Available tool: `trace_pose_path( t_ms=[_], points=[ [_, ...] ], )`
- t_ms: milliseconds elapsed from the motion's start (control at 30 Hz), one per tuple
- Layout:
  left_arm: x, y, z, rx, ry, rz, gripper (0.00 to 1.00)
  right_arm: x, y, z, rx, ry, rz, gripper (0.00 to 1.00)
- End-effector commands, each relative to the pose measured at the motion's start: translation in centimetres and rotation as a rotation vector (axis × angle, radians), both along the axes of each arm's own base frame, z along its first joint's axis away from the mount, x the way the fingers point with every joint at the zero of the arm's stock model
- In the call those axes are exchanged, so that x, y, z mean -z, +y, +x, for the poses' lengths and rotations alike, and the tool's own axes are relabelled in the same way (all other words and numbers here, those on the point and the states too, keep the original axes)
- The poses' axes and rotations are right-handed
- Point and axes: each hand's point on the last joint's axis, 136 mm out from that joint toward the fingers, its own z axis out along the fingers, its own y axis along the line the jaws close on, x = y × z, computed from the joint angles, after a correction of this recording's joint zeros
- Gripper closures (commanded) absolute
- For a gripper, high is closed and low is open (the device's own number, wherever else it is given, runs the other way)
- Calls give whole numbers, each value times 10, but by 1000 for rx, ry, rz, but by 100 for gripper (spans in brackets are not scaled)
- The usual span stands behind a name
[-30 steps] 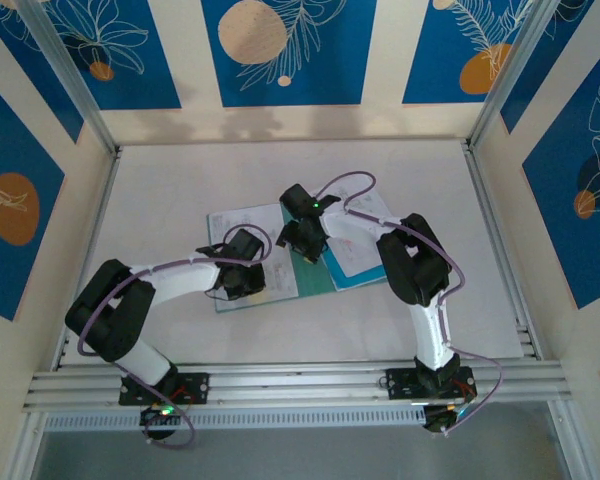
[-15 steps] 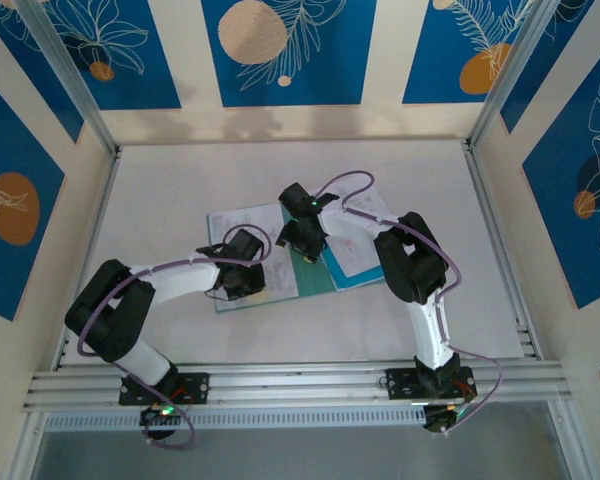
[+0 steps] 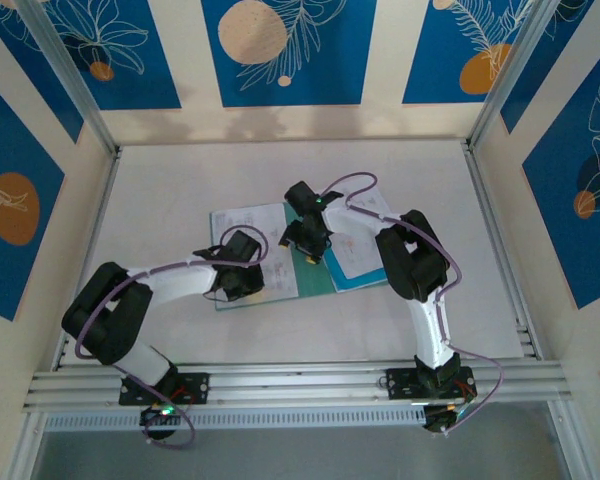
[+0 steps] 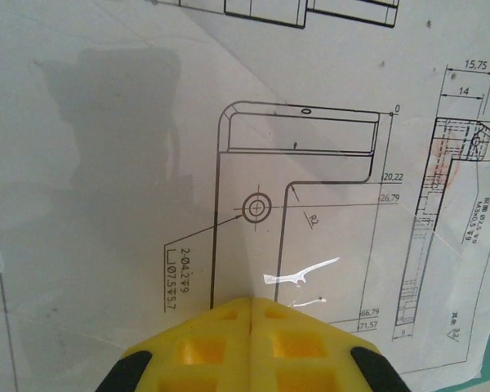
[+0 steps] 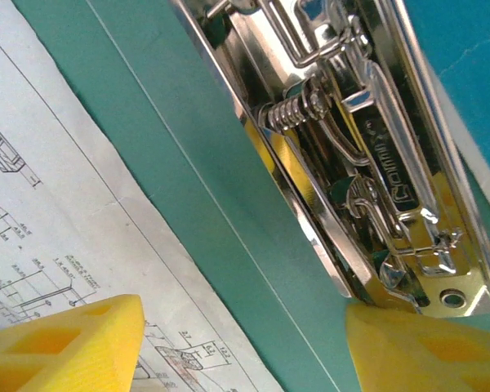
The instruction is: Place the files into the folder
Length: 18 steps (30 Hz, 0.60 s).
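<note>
Right gripper [image 3: 306, 243], jaws open, has edged right over the folder [image 5: 147, 106]; left gripper [image 4: 251, 314] keeps jaws closed.

White table [image 3: 180, 180] lay flat, cream walls [image 3: 185, 60] stood around, blue panels [image 3: 310, 70] — orange circles [image 3: 15, 208], white leaves [image 3: 485, 20] — hung there

This is a robotics lab test cell, not a home or an office. A plain white worktop [image 3: 180, 180] is boxed in by aluminium extrusion posts [image 3: 72, 88]. A slotted aluminium rail [image 3: 300, 378] runs along its near edge, and the left arm [image 3: 175, 278] and right arm [image 3: 420, 265], both black and white, are bolted there side by side. Purple cables [image 3: 348, 183] loop along them. The walls are backdrop panels [image 3: 280, 50] printed with blue leaf patterns and orange discs. A paper sheet [image 4: 310, 204] on the worktop carries dimensioned engineering drawings.
</note>
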Motion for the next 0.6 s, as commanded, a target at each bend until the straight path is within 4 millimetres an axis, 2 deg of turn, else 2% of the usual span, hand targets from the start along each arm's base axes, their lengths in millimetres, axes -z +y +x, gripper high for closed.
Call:
trace_pose_path(
  t_ms=[0, 100, 400, 567],
  points=[
    [30, 48, -36, -76, 149, 162, 100, 58, -77, -23, 31, 164, -251, 31],
    [31, 50, -37, -83, 151, 160, 100, 55, -82, -19, 19, 148, -258, 31],
    [33, 52, -39, -94, 157, 159, 100, 38, -81, -5, -75, 83, -314, 31],
    [33, 51, -39, -97, 155, 153, 100, 40, -80, -6, -106, 88, -326, 31]
  ],
)
